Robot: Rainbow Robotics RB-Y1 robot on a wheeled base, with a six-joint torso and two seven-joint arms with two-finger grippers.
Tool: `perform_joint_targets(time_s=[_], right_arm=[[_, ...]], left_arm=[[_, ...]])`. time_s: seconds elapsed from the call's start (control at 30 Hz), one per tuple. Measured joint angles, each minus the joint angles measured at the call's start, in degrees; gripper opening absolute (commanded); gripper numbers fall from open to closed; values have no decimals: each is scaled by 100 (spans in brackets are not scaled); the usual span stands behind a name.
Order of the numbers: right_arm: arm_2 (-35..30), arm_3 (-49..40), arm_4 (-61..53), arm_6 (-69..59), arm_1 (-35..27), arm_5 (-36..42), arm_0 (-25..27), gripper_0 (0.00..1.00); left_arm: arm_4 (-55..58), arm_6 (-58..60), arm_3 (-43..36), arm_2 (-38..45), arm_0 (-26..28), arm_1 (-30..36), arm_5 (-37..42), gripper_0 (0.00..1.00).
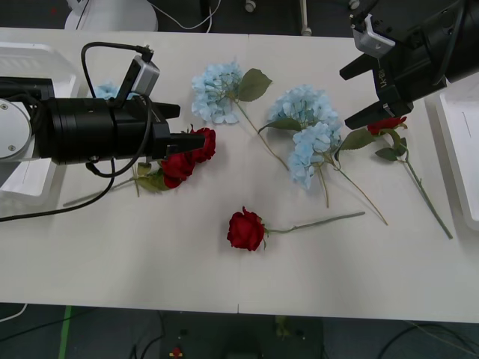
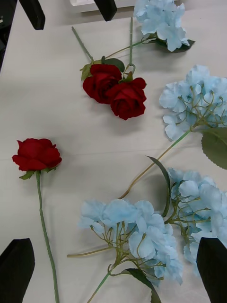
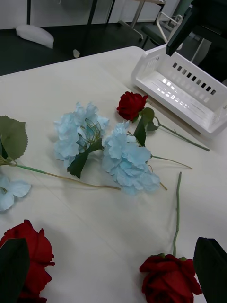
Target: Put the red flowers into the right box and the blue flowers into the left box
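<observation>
- The left gripper [image 1: 182, 127] hovers with black fingers spread, empty, its tips high above a pair of deep-red roses [image 1: 187, 155] lying head to head on the white table [image 1: 150, 269].
- A third rose [image 1: 246, 229] lies alone beyond it, stem trailing away.
- The right gripper [image 1: 378, 93] hangs spread and empty above a fourth rose [image 1: 387, 124].
- Pale blue clustered flowers [image 1: 305, 129] lie between the grippers.
- The right box [image 3: 182, 87], white with slotted walls, sits just beyond the right gripper.

We see our left hand [image 1: 185, 129] open beside two red flowers [image 1: 187, 155]; our right hand [image 1: 370, 93] hangs open above another.
</observation>
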Motion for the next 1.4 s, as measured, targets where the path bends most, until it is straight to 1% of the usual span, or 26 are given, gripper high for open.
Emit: perform_joint_targets(time_s=[0.07,0.17,0.27,0.37,0.47,0.5,0.57,0.67,0.73,0.8,0.9,1.0,1.1,1.23,1.3,1.4], right_arm=[[32,8,13,0,-10,5,84,99],[116,6,46,0,-57,-4,355,99],[121,-14,62,0,-147,-76,474,99],[120,-38,62,0,-229,-89,488,100],[112,-56,62,-8,-245,-82,488,99],[106,-58,62,-71,-245,-82,488,99],[87,-55,94,-626,-245,-81,488,99],[-4,24,311,-2317,-232,-80,488,99],[-97,186,486,-3065,-191,-80,488,99],[-172,413,716,-3128,-105,-83,480,99],[-217,842,1086,-3206,82,-175,449,99],[-218,1291,1421,-3867,258,-286,385,100],[-218,1627,1797,-4624,413,-396,343,99],[-218,1959,2435,-4706,637,-509,339,99],[-218,2168,2708,-4706,766,-565,338,99],[-218,2430,3048,-4706,940,-622,337,99]], left_arm=[[5,0,-2,0,-2,0,0,100],[50,0,0,5,-8,20,-4,100],[84,0,0,41,-16,115,38,100],[24,15,23,314,-19,176,447,100],[-249,361,177,848,-20,176,982,100],[-395,619,249,1026,-20,176,1086,100],[-718,1474,411,1339,-25,176,1248,100],[-1215,3003,656,1538,-89,176,1294,100],[-1695,3899,792,1542,-173,176,1295,100],[-2256,4407,846,1539,-246,176,1298,100],[-3032,4758,856,1486,-323,167,1305,100],[-3873,5296,860,1321,-378,104,1308,100],[-4682,6412,866,1120,-394,-39,1321,100],[-5552,7986,1007,871,-428,-276,1542,100],[-5918,8160,1242,785,-512,-432,1641,100],[-6247,7930,1735,731,-720,-712,1638,100]])
